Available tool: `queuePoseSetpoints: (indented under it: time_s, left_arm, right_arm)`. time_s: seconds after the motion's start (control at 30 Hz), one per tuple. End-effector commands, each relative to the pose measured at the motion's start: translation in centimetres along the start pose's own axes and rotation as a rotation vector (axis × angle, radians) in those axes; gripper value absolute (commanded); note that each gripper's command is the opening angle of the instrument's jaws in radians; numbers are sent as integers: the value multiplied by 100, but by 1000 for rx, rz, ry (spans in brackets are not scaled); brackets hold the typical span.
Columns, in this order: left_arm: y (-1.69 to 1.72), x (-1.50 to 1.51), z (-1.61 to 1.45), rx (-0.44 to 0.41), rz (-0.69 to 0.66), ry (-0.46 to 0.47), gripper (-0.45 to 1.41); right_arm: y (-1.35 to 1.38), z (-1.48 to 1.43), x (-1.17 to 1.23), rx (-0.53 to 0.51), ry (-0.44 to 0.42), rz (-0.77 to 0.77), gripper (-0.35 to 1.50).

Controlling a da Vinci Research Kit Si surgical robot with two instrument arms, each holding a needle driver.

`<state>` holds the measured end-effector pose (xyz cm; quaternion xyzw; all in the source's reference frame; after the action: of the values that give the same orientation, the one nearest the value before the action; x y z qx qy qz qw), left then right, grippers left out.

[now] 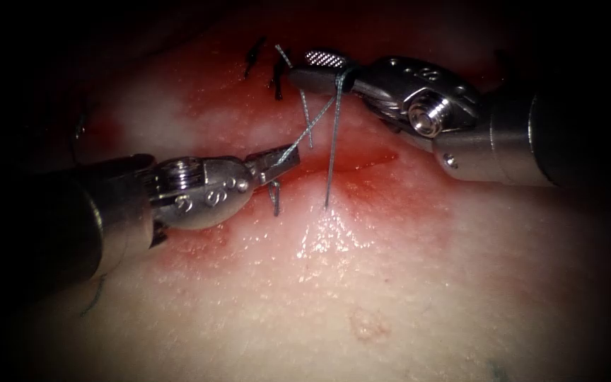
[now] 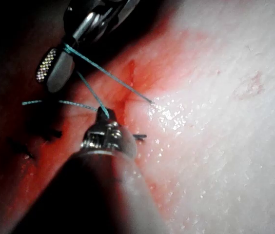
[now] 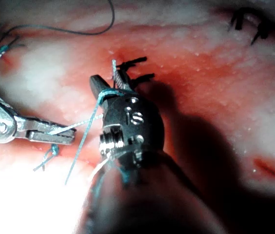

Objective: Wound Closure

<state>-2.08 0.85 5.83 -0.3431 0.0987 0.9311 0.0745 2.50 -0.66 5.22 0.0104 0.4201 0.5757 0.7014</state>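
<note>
Knotting looks to be the step in hand: left hand (image 1: pixel 277 161), mid-frame left, is closed on thread (image 1: pixel 331 152), which wraps the open right hand (image 1: pixel 319 67) at upper centre and drops into the tissue (image 1: pixel 419 283) at the cut (image 1: pixel 362 166). Next move calls for steady tension, I judge. Count: two hands, two dark stitches (image 1: pixel 266 64) upper left, no needle made out.

Three cameras trained on one stretch of tissue (image 1: pixel 362 283).

The endoscope looks down from above and in front, fairly near, over the cut (image 1: pixel 348 166). Each wrist camera looks along its own shaft from very close. All three views share the thread (image 1: pixel 332 152) strung between the left tool (image 1: pixel 281 161) and the right tool (image 1: pixel 319 71).
</note>
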Motion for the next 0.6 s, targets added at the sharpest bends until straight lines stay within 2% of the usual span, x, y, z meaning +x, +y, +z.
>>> queuePoseSetpoints:
  time_s: [0.03, 0.13, 0.17, 0.2, 0.5, 0.6]
  left_arm:
    - [-1, -1, 10, -1, 0, 1, -45]
    - [-4, -2, 12, 0, -6, 1, -45]
    - [-6, -3, 13, 0, -6, 1, -45]
    - [-8, -4, 14, -2, -6, -1, -45]
    - [-9, -6, 14, -9, -10, -5, -45]
    - [-9, -6, 14, -12, -9, -6, -45]
  right_arm:
    - [-8, 13, -3, -1, -9, -3, 47]
    - [-10, 17, -4, -13, -35, -6, 52]
    - [-11, 20, -5, -18, -47, -8, 60]
    - [-12, 25, -7, -24, -75, -13, 79]
    - [-11, 38, -19, -36, -135, -27, 84]
    - [-11, 41, -21, -35, -144, -12, 77]
